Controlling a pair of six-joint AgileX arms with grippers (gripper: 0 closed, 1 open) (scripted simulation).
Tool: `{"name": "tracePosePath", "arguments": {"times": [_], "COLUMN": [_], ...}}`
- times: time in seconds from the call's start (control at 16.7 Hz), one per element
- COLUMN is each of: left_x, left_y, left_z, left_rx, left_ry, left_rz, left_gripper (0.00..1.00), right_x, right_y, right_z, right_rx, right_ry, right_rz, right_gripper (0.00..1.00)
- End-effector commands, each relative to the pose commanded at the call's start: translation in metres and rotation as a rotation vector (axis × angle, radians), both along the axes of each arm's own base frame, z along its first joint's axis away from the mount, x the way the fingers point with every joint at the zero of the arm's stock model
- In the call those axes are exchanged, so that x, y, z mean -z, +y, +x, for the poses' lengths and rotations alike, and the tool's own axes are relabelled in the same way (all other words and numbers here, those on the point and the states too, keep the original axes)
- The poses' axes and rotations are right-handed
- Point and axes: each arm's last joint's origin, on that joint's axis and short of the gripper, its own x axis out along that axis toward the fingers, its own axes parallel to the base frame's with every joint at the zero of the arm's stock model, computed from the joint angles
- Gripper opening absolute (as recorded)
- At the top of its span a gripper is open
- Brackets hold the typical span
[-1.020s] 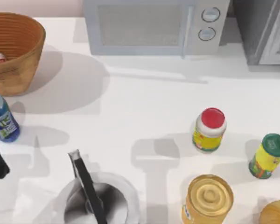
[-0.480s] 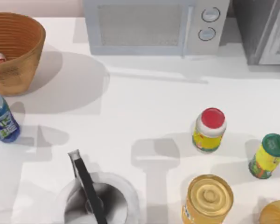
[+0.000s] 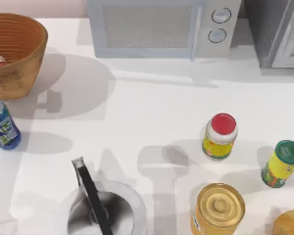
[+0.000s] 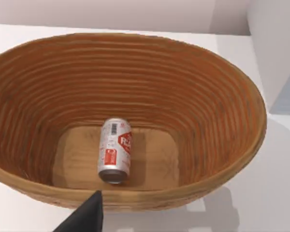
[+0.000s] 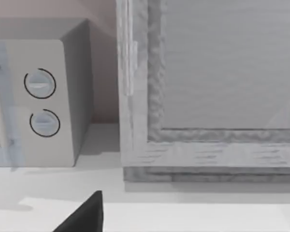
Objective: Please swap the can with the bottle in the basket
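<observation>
Red-and-white can [image 4: 115, 150] lying flat in basket [image 4: 222, 111]; left gripper [image 4: 84, 216] gone from beside bottle [image 3: 2, 125], opening impossible to tell.

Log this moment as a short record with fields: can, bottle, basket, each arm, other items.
can: lying on its side on the basket floor
bottle: upright on the table, outside the basket, near the left edge
basket: far-left corner of the table
left gripper: above the basket's near rim, looking down at the can
right gripper: facing the grey cabinet right of the microwave
other items: red-capped jar, green-capped jar, gold-lidded tin
</observation>
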Motion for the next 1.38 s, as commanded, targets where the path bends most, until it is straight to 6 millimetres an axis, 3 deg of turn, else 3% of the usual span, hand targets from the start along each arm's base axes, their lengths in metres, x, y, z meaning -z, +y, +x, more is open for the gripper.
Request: {"name": "tracePosePath", "arguments": {"times": [0.12,0.3,0.42,0.6,0.96,1.38], "left_x": [0.001,0.026,0.049,0.08,0.119,0.131], "left_y": [0.004,0.013,0.019,0.03,0.048,0.058], "left_z": [0.052,0.126,0.164,0.206,0.248,0.26], "left_rx": [0.001,0.004,0.008,0.018,0.047,0.064], "left_ry": [0.161,0.399,0.535,0.693,0.857,0.906], "left_rz": [-0.006,-0.013,-0.015,-0.015,-0.006,0.002], "left_gripper": [1.0,1.0,1.0,1.0,1.0,1.0], "right_x": [0.0,0.0,0.0,0.0,0.0,0.0], "right_y": [0.0,0.0,0.0,0.0,0.0,0.0], "right_z": [0.0,0.0,0.0,0.0,0.0,0.0], "right_rx": [0.0,0.0,0.0,0.0,0.0,0.0], "right_ry": [0.0,0.0,0.0,0.0,0.0,0.0], "right_rz": [0.0,0.0,0.0,0.0,0.0,0.0], "right_gripper": [1.0,1.0,1.0,1.0,1.0,1.0]}}
